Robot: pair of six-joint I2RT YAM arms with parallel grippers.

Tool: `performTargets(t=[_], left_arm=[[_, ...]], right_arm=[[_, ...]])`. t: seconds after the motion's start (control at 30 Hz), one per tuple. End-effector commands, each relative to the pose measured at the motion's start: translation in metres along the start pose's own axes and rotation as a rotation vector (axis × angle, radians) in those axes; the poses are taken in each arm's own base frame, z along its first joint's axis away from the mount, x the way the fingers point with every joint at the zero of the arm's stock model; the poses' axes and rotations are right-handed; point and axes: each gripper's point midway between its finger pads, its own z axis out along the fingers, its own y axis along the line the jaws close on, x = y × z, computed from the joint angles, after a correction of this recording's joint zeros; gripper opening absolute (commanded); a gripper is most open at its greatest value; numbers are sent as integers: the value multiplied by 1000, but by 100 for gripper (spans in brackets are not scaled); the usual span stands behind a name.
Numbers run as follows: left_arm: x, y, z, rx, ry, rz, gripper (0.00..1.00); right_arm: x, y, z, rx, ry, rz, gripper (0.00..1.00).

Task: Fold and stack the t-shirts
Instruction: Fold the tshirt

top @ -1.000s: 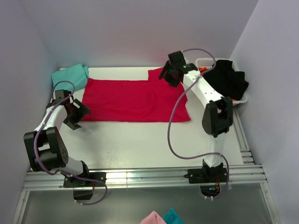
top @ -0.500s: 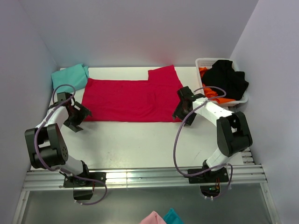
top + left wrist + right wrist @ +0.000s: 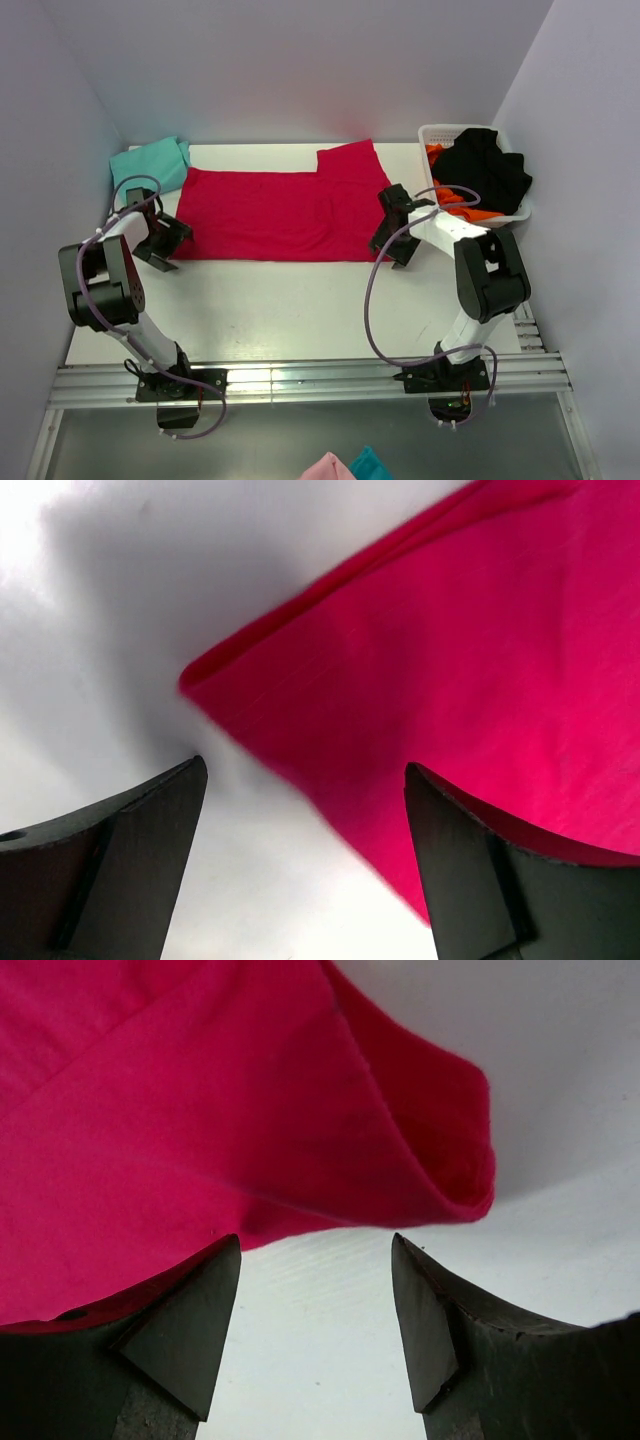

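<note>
**Both end effectors poised at the near corners of the red shirt, grasp not yet made**

At the far-left corner of the counter the teal t-shirt lies folded, just beside the left end of the red t-shirt. I am leaving the teal one alone for now. The red shirt lies spread flat across the far middle of the counter, with one sleeve poking out at its far right.

My left end effector sits low at the red shirt's near-left corner. Through its wrist camera the jaws stand wide apart with the cloth corner between them, and nothing is gripped.

My right end effector is at the near-right corner, also open and empty. The hem there is rolled into a soft lip in front of the fingertips. From this close view I cannot tell how many layers that lip has.

Farther right, the white basket holds a dark garment and some orange cloth.

I judge this to be the pick-up for a fold of the red shirt. The next move calls for lowering both ends to the counter and closing on each corner. On the right I need to catch the whole rolled lip. Then both ends should lift together so the edge travels evenly.
</note>
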Motion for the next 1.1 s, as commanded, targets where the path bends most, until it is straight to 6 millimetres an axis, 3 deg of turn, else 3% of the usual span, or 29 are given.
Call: performTargets(t=[0.0,0.27,0.37,0.53,0.57,0.6,0.63,0.67,0.7,0.77,0.93,1.07], left_arm=[[-21,-17,6,24,-52,-27,87],[-24,-20,26,-2,-27,-35,81],[-27,-17,28,-22,-48,-40,71],[-24,-14,37,-42,-30,-40,60],[-24,-13,38,-44,-29,-44,53],[-23,-13,39,-44,-28,-45,47],[-22,-12,40,-51,-26,-46,40],[-22,-12,41,-53,-24,-49,25],[-21,-11,42,-57,-22,-51,16],[-19,-10,46,-67,-12,-51,0],[-16,-12,37,-57,-12,-47,0],[-4,-7,18,-47,-4,-40,0]], right_arm=[[-25,7,-2,-6,-63,31,69],[-45,7,12,34,-68,55,65],[-50,7,17,41,-66,62,60],[-47,1,24,67,-47,52,44],[-44,-3,26,74,-41,49,38],[-43,-3,26,71,-40,48,22],[-42,-5,26,73,-37,44,14],[-40,-7,27,80,-33,43,8],[-39,-9,28,84,-28,40,0],[-38,-12,28,92,-22,38,0],[-37,-17,14,98,-31,47,0],[-26,-35,-5,126,-29,67,0]])
